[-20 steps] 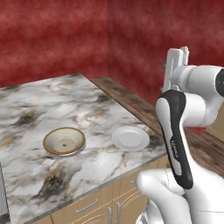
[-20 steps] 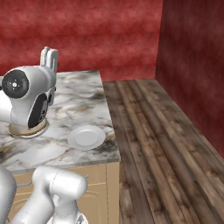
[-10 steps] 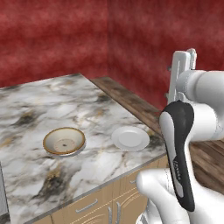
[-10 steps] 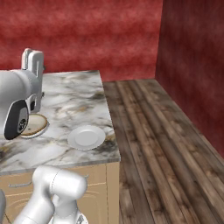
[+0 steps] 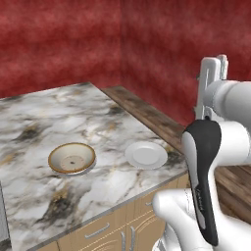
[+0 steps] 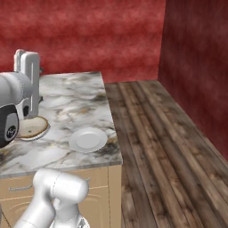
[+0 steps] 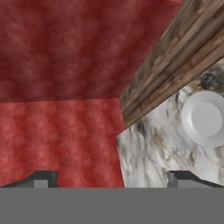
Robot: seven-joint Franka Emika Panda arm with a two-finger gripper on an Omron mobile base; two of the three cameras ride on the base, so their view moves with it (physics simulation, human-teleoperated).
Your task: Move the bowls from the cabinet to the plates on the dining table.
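Bowl [image 5: 71,158] on the worktop [image 5: 39,122] near its front edge looks rigid, glazed, slippery; we'd pinch the rim. End effector [image 5: 212,73] raised, fingers apart, empty.

Rendered home kitchen/dining corner: marble dining table [image 5: 103,122] over tan drawer fronts [image 5: 108,230], tan bowl [image 5: 71,158] with a plate [image 5: 146,155] at its 3 o'clock, wood plank floor [image 6: 160,147], red walls [image 6: 89,35], probably textured plaster.
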